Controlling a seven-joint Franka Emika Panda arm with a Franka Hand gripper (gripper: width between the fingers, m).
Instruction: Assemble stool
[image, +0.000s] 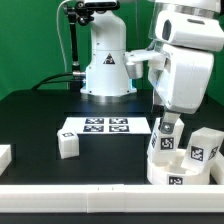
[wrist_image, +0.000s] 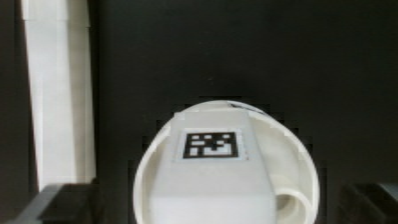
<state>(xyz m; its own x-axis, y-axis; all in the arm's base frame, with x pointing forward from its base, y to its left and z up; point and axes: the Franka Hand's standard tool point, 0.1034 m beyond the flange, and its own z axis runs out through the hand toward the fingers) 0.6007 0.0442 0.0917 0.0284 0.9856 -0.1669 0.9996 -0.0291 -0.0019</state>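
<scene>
At the exterior view's right, on the black tabletop (image: 40, 110): seat (image: 180, 168), first leg (image: 165, 142) standing upright on it, second leg (image: 203, 150) sitting just beside. Tool (image: 166, 124) is hanging over the first leg, fingers (wrist_image: 63, 203) flanking it; whether it is gripping, I cannot tell. Third leg (image: 68, 144) is lying near the marker board (image: 105, 126).

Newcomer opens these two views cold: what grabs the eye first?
The big white arm on the exterior view's right, its tool down over a tagged leg block standing on the round seat. The wrist view is dominated by a tagged white part, likely that block, against black. Then the marker board mid-table and a lone leg block toward the exterior view's left.
</scene>
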